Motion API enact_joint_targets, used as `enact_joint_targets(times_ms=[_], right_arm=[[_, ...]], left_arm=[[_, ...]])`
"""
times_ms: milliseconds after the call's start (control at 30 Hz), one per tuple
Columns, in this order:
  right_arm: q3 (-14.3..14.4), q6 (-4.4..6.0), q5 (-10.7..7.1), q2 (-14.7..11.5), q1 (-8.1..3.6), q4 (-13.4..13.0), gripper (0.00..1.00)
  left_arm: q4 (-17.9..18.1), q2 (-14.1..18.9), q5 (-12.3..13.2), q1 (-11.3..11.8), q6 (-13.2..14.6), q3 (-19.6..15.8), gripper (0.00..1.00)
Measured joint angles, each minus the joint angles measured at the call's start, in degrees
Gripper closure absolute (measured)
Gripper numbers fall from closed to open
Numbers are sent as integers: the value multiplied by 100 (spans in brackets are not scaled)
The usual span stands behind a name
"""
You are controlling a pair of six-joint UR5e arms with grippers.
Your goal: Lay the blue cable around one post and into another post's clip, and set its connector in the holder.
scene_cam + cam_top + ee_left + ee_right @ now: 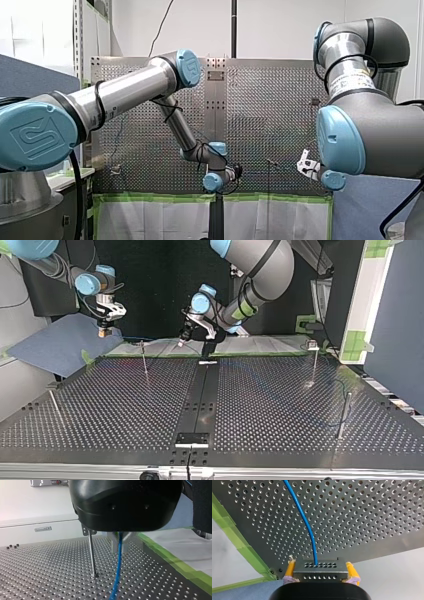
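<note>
Blue cable (308, 525) over the perforated table (280, 405), held at two places and stretched along the table's taped edge between them. My right gripper (320, 569), beyond the table's edge at the top view's left, has its yellow pads closed on the connector (320, 565), a small boxy metal block from whose face the cable issues. My left gripper (120, 542) has its pale fingers pinched on the cable itself, which drops from them to the plate just beside a thin upright post (92, 552) with a clip at its head. Judged light, limp and smooth-jacketed, the cable should slide through a loose pinch and sag where unsupported. The rigid connector offers the sure grip, flat sides against the pads, with a second hold a little way along the cable for steering.
</note>
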Motion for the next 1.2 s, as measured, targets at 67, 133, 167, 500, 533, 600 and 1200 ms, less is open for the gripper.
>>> enact_joint_targets(times_ms=[67, 133, 167, 500, 533, 600, 1200], right_arm=[[-1, -2, 0, 3, -2, 0, 100], [-1, -2, 0, 5, -5, 0, 100], [0, -3, 0, 5, -5, 0, 100], [0, -4, 0, 6, -8, 0, 100], [1, -6, 0, 7, -6, 0, 100], [1, -13, 0, 6, -4, 0, 100], [-1, -154, 38, -15, -199, 98, 100]], left_arm=[[-2, 0, 2, 0, 0, 1, 97], [-7, -1, 2, 1, -4, 0, 97], [-10, 0, 3, 2, -8, 0, 100], [-13, -2, 65, 8, -144, 0, 100], [-11, -2, 72, 7, -157, 1, 100], [-4, -2, 87, 3, -195, 1, 100], [18, -7, -564, -702, -712, 685, 100]])
